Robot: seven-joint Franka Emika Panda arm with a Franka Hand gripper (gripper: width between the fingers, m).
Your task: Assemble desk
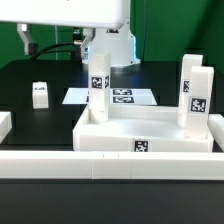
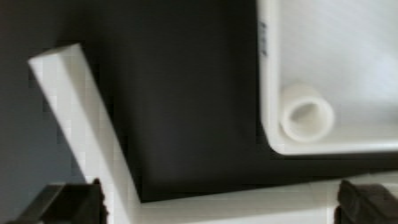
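The white tray-like tabletop (image 1: 140, 135) lies in the middle of the table. One leg (image 1: 99, 76) stands upright at its far left corner, and two more (image 1: 196, 98) (image 1: 189, 70) stand on the exterior view's right. A short loose leg (image 1: 40, 93) lies apart on the exterior view's left. In the wrist view a tabletop corner with an empty round socket (image 2: 306, 118) shows. My gripper (image 2: 217, 205) is open, its dark fingertips (image 2: 63, 205) far apart over a bent white strip (image 2: 80, 120). They do not touch it. In the exterior view the arm (image 1: 105, 40) and its gripper fingers show, at the back.
The marker board (image 1: 122, 97) lies flat behind the tabletop. A long white border rail (image 1: 110, 166) runs along the front, and another rail end (image 1: 5, 122) sits at the exterior view's left edge. Dark table (image 2: 196, 90) separates the strip from the tabletop.
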